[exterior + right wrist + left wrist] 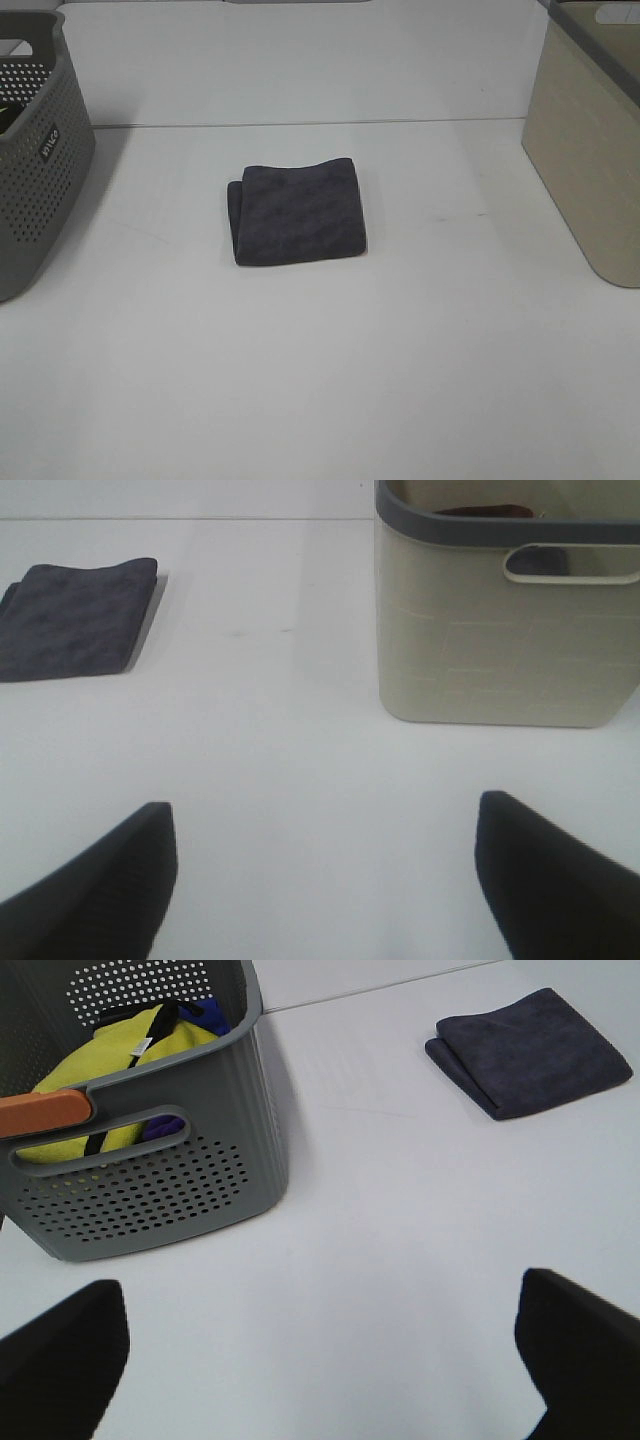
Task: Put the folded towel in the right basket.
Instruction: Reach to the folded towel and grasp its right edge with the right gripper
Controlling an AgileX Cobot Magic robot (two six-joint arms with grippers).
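A dark grey folded towel [298, 211] lies flat on the white table, a little left of the middle. It also shows in the left wrist view [530, 1051] and in the right wrist view [75, 618]. The beige right basket [590, 140] with a grey rim stands at the table's right edge; the right wrist view [505, 630] shows it close by. My left gripper [320, 1360] is open and empty, far from the towel. My right gripper [325, 880] is open and empty, in front of the beige basket. Neither arm shows in the high view.
A grey perforated basket [35, 150] stands at the left edge. The left wrist view shows its wall [150, 1185], with yellow and blue cloth [120, 1060] inside. Something dark lies in the beige basket [485, 512].
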